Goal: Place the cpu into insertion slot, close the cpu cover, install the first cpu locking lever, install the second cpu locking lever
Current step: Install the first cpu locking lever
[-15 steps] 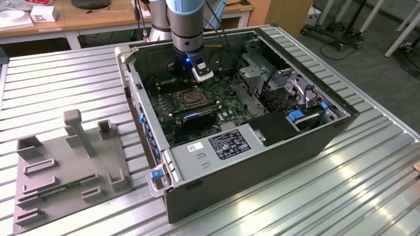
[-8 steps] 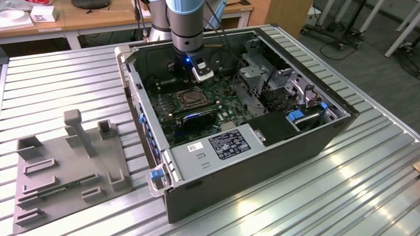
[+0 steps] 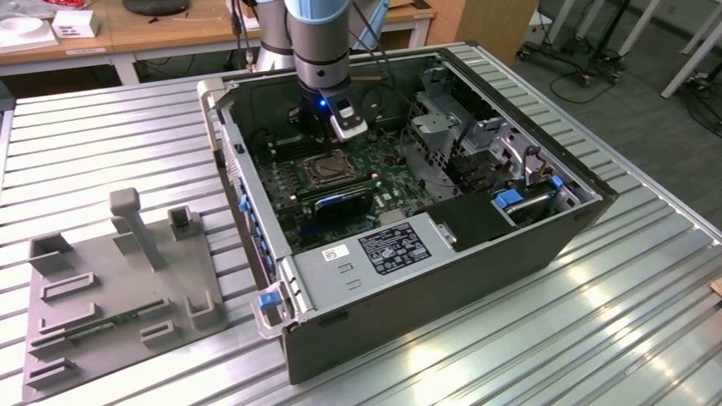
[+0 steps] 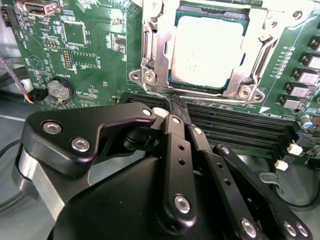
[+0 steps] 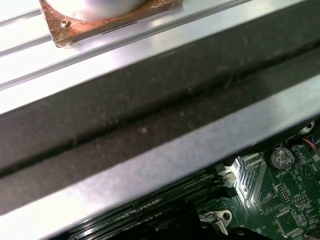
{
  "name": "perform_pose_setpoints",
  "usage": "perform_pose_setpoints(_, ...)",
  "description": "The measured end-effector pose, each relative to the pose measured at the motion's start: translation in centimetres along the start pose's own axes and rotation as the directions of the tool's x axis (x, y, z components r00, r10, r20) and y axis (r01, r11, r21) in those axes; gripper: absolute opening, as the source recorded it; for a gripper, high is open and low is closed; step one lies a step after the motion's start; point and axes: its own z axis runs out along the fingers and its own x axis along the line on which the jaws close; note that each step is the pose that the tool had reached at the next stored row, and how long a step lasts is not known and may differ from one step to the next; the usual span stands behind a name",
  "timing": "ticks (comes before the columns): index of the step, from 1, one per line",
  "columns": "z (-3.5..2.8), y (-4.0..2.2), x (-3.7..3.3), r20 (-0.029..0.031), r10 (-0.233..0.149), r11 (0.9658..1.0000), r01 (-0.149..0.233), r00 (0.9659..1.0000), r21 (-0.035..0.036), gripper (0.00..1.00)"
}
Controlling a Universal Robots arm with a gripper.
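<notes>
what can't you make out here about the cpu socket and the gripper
- Locking levers: in the second wrist view the gripper covers the near edge of the cpu cover, so whether the levers are latched is hidden.
- Socket's far edge: cut off by that picture's edge above the cpu.
- In the exterior view, the socket is too small for lever detail.
- In the first wrist view, the case wall blocks it.

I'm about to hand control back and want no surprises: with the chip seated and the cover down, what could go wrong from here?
1. The gripper sits low beside the memory slots; a sideways drift could scrape them.
2. A thin locking lever lies right at the fingertips by the cpu cover; a slipped catch could spring it loose over the cpu.
3. The arm works close to the case wall, so a wide swing may hit it.
</notes>
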Motion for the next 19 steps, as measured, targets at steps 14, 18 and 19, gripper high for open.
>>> perform_pose_setpoints(14, 0.05, 0.02, 0.23, 0.0085, -0.002, 1.0, 0.002, 1.0, -0.0008, 0.11)
perform_pose_setpoints(18, 0.14, 0.17, 0.3, 0.0089, -0.002, 1.0, 0.002, 1.0, -0.0027, 0.11)
perform_pose_setpoints(19, 0.14, 0.19, 0.3, 0.0097, -0.002, 1.0, 0.002, 1.0, -0.0016, 0.11)
